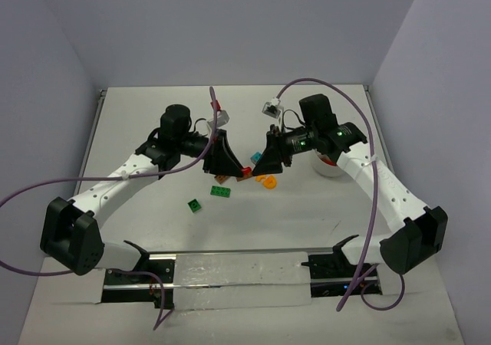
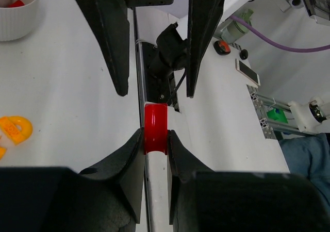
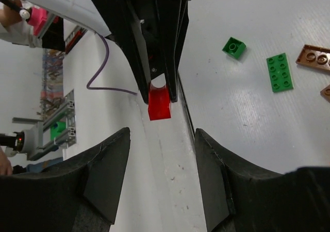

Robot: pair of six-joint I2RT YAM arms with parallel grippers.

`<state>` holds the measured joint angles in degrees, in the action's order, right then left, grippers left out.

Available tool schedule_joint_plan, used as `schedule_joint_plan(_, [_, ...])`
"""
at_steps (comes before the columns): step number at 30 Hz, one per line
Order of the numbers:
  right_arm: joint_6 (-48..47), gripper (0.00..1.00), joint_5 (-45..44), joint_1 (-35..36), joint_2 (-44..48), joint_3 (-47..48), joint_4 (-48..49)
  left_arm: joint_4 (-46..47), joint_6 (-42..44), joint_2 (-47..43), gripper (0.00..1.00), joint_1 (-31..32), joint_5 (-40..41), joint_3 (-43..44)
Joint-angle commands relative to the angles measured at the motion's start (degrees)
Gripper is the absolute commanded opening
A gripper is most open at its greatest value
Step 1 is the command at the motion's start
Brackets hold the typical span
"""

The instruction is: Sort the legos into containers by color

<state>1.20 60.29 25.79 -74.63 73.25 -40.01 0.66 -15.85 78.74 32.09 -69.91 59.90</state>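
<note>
The left end effector (image 2: 154,142) is squeezed shut on a red brick (image 2: 155,123). The brick's long side runs the same way as the fingers. Its free end pokes out toward the right end effector (image 3: 162,134). That one is open with nothing inside, and the brick sits just in front of its gap. A green brick (image 3: 234,47), a green plate (image 3: 279,72), a brown plate (image 3: 315,58) and an orange curved piece (image 2: 15,130) lie on the tabletop (image 3: 247,134) beside them. The white bowl (image 2: 20,23) is behind the right end effector.
</note>
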Motion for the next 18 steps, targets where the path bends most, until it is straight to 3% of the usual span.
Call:
schedule_joint_plan(1, [2.55, 0.61, 3.35, 0.78, -1.12, 3.06, 3.03, 2.37, -0.12, -0.41, 0.00, 0.77, -1.41, 1.82])
schedule_joint_plan(12, [2.85, 0.59, 3.53, 1.96, -1.85, 2.97, 3.62, 0.42, 1.44, 1.23, 0.00, 1.74, 0.27, 3.28])
schedule_joint_plan(18, [1.97, 0.54, 2.04, 2.60, -2.25, 2.95, 3.13, -0.09, 1.63, 1.80, 0.00, 2.05, 0.77, 3.98])
